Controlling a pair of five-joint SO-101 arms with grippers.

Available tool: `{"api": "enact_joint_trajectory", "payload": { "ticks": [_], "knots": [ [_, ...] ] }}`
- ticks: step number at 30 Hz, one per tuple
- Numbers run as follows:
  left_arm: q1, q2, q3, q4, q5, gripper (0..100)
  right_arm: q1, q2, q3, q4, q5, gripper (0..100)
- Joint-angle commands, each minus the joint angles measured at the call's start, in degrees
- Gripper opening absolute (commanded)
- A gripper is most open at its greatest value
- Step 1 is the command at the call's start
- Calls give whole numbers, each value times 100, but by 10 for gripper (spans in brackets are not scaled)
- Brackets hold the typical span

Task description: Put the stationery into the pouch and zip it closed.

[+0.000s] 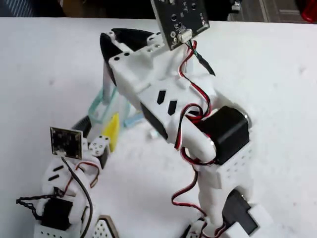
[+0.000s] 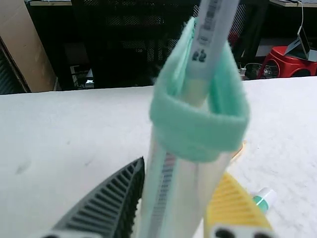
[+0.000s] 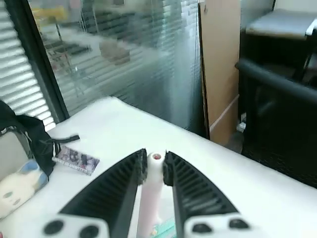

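A: Why is the left hand [image 2: 181, 173] set so low?

B: Its dark grey and yellow fingers [image 2: 114, 203] are clenched on the body of the translucent plastic pouch with a mint-green fabric rim [image 2: 198, 129], holding it upright above the white counter [image 2: 74, 139]. I'd say that keeps the mouth facing up and free, so things can go in from above.

A: And the white cylindrical pen with a printed barrel [image 2: 208, 29]?

B: It stands nearly upright in that mouth, passing inside the green rim, and its lower part seems to be within the pouch already. The right hand [image 3: 154, 157] grasps its top end between black ribbed jaws from overhead, likely so the pen goes in lengthways without catching the rim.

A: Anything left outside?

B: A small white tube with a teal tip [image 2: 262, 198] lies on the counter just beside the yellow finger, a little beyond the pouch. It looks like the next piece to go in.

A: The zip?

B: I can't see it, so I can't tell how it stands. With the pen in the mouth, I reckon closing isn't yet possible.
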Motion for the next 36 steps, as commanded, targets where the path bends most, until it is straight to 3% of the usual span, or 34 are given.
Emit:
{"api": "enact_joint_trajectory", "payload": {
  "ticks": [1,3,9,23,33,36],
  "knots": [
    [22,-4,-62,18,-53,199,-75,-31,18,84,70,18],
    [22,-4,-62,18,-53,199,-75,-31,35,251,70,39],
    [22,-4,-62,9,-62,199,-92,-31,62,549,70,306],
    [22,-4,-62,9,-62,199,163,-31,62,549,70,248],
    [22,-4,-62,9,-62,199,1824,136,237,523,9,248],
    [22,-4,-53,9,-62,199,2308,400,492,514,-404,248]
  ]
}}
